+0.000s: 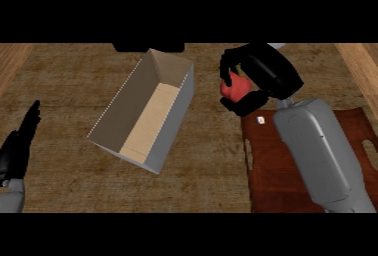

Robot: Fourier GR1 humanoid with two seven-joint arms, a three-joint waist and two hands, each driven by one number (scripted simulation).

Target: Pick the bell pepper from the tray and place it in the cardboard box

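Note:
A red bell pepper is held off the counter, with my right hand curled round it; only part of the pepper shows between the fingers and thumb. It hangs just right of the cardboard box, an open, empty box lying at an angle in the middle of the counter. The brown tray lies at the lower right, partly hidden under my right forearm. My left hand rests at the left edge with straight fingers pointing up, holding nothing.
The wooden counter spreads round the box. A dark object sits at the far edge behind the box. A small white mark shows on the tray's far left corner.

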